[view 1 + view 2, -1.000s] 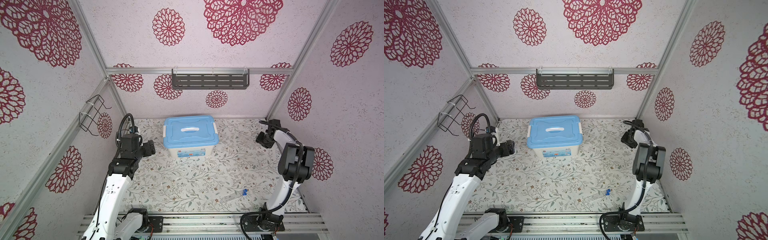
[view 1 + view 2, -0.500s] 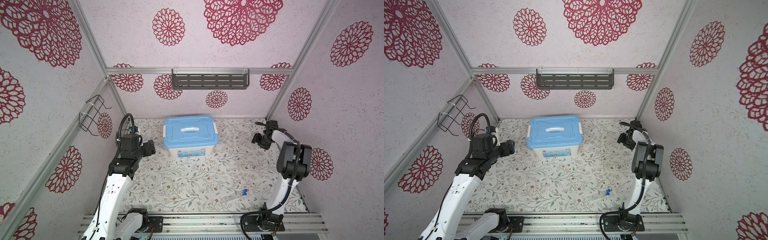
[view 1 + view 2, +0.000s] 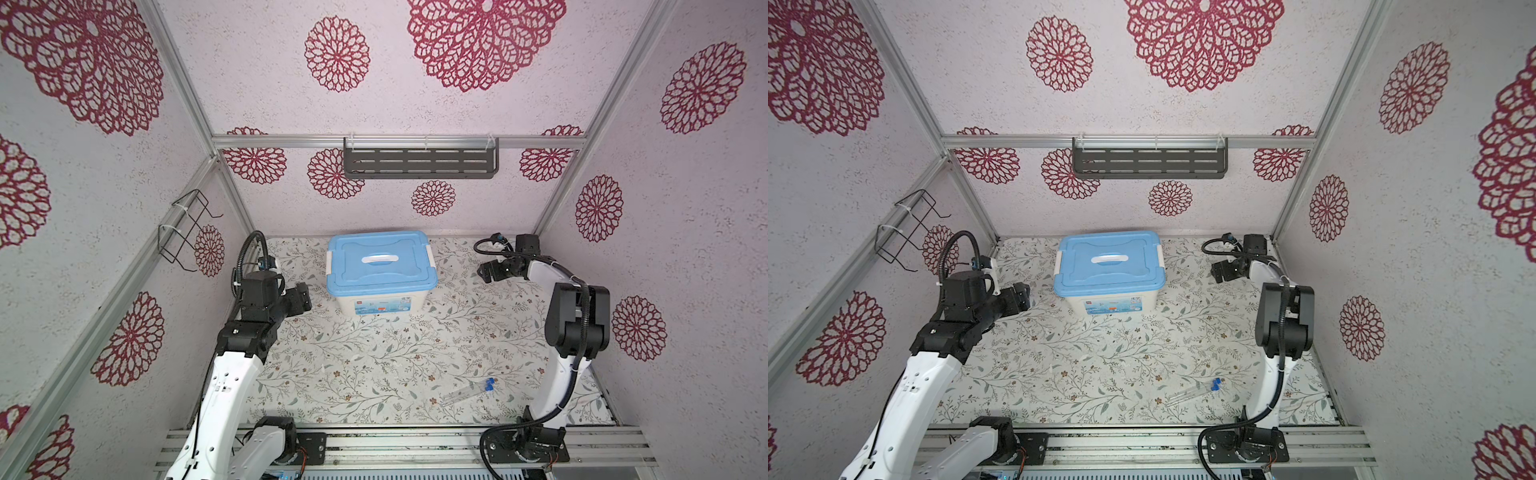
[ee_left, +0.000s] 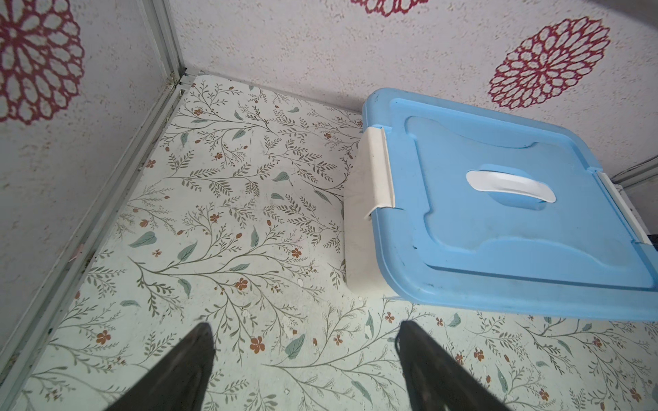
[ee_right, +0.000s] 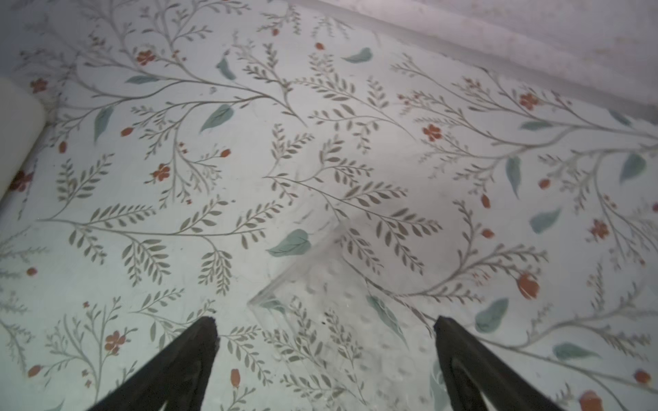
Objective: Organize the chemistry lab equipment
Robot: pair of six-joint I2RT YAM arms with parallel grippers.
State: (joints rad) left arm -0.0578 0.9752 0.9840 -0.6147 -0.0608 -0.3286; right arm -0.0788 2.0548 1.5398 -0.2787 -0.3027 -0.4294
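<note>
Beneath right hand (image 5: pixel 324 325), faint clear rack (image 5: pixel 313 274), partly cut off.

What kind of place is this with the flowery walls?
Probably a little robot practice booth, not a real lab: two robot arms bolted to a metal rail, patterned walls closing in a floral table, and a blue-lidded bin and two blue-capped tubes on it.

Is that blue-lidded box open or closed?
Closed. The blue lid sits flat on the white box, and a white side latch is folded over its edge.
</note>
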